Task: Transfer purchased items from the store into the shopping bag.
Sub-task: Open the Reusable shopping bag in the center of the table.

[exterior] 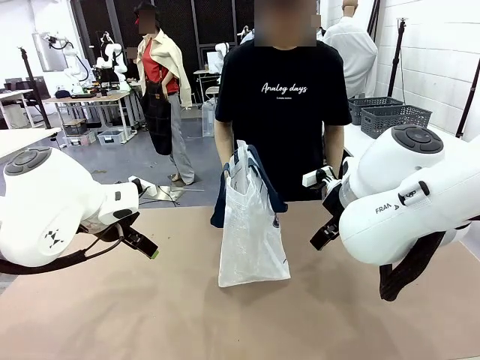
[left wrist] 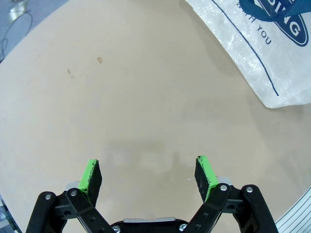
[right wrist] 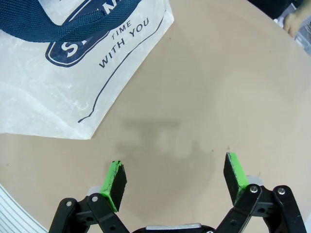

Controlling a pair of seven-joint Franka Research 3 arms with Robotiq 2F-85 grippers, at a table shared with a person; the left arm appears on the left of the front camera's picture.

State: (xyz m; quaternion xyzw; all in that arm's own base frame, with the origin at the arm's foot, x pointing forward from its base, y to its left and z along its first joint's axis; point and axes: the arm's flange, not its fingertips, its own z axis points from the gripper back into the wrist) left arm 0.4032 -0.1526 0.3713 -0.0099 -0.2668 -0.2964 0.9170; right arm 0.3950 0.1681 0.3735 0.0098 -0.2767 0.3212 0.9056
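Shopping bag (exterior: 251, 240): stands upright at the middle of the table (exterior: 150, 322), toward its far edge, with its bottom on the tabletop. Navy handles (exterior: 270, 191) hang down both sides from its top.
Person (exterior: 281, 97): stands just behind the bag at the far side. The handles cover the top of the bag, so I cannot tell how it is kept up.
Bag's mouth: gathered narrow at the top, not spread wide, as far as the front view shows.
Left gripper (left wrist: 146, 161): jaws spread wide with nothing between the green pads. It hovers over bare tabletop on the bag's left, apart from it; the bag's printed corner lies ahead of the fingers.
Right gripper (right wrist: 174, 160): also spread wide and holding nothing, over bare tabletop on the bag's right. The bag's lower corner is ahead of it but not touching.
Purchased items: neither gripper carries one. The bag's cloudy wall hangs flat and slack, so I judge there is little or nothing inside, though I cannot be sure.
Store: two dark grey slotted baskets (exterior: 395, 118) sit on a white surface behind the person, well apart from this table. I cannot tell whether either is the store, or what they hold.
Done so far: by my reading, only the bag is in place between the two arms.
Left to do: the whole transfer, it seems. Every item has yet to be picked up and dropped in, and the mouth likely needs opening first.
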